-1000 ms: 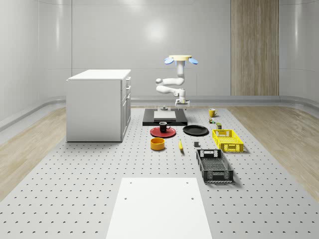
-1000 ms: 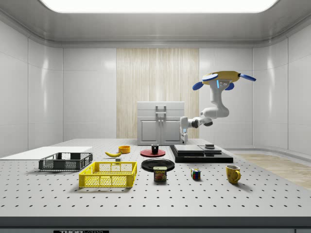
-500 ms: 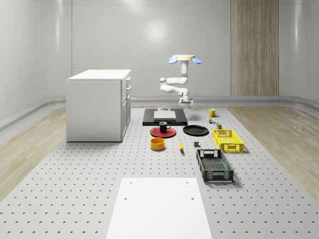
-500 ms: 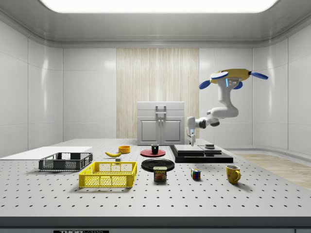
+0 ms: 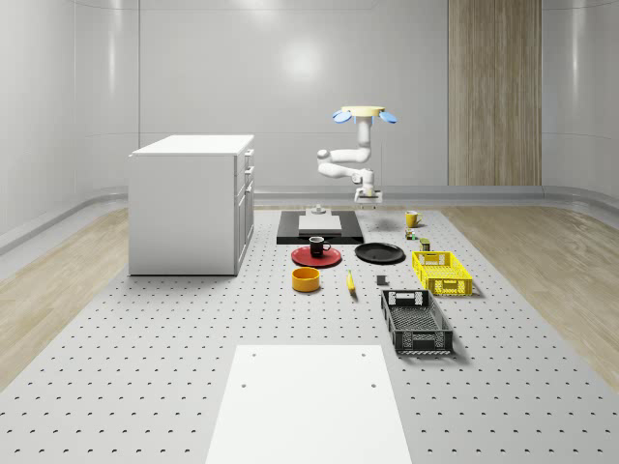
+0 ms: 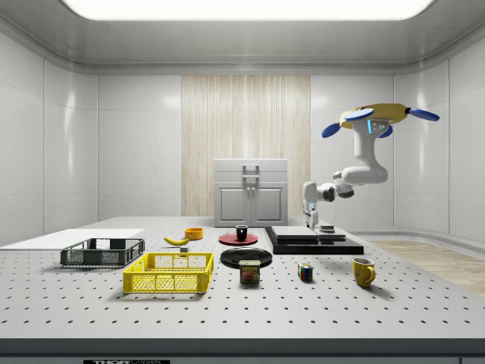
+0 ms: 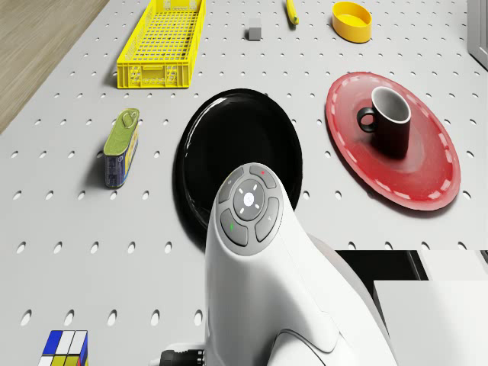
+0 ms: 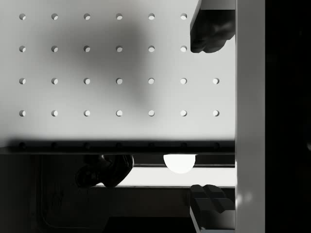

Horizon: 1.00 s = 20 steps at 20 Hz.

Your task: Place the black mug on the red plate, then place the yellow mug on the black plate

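Note:
The black mug stands upright on the red plate. Beside it lies the bare black plate. The yellow mug sits on the table at the whole-scene view's back right, away from both plates. The drone hovers above the right end of the black platform. My gripper hangs open and holds nothing, over the platform's edge, its fingers far apart.
A white cabinet stands at the whole-scene view's left. On the table lie a yellow bowl, a banana, a yellow crate, a black crate, a can and a colour cube. A white sheet lies in front.
The drone and arm have drifted to the whole-scene view's right, away from the red plate and toward the yellow mug's side. The gripper stays open; mugs and plates have not moved.

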Tool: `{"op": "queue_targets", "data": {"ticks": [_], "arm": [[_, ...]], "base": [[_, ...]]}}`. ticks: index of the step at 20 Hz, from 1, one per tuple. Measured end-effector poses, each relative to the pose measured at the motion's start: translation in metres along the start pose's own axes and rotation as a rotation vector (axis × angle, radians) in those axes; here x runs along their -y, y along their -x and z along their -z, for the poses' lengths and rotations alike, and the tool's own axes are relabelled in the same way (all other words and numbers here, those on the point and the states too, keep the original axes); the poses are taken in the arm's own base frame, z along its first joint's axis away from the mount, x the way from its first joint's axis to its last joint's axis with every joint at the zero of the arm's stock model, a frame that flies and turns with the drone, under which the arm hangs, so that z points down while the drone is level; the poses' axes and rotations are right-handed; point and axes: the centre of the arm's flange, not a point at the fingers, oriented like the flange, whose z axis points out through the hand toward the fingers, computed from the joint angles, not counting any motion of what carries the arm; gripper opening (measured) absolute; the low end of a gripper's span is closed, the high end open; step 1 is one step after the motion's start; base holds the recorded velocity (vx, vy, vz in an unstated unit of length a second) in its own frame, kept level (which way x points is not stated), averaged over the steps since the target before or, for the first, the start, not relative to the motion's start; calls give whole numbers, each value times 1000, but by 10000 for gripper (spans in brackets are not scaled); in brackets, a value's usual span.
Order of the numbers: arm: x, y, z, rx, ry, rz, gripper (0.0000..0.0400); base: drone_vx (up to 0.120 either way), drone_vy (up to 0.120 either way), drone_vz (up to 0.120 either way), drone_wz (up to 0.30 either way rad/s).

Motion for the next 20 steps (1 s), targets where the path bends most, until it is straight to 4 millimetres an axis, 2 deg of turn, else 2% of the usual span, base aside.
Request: {"op": "queue_targets", "data": {"ticks": [12,20], "arm": [[0,0,0,0,0,0,400],[0,0,0,0,0,0,400]], "base": [[-120,120,0,0],[-5,120,0,0]]}}
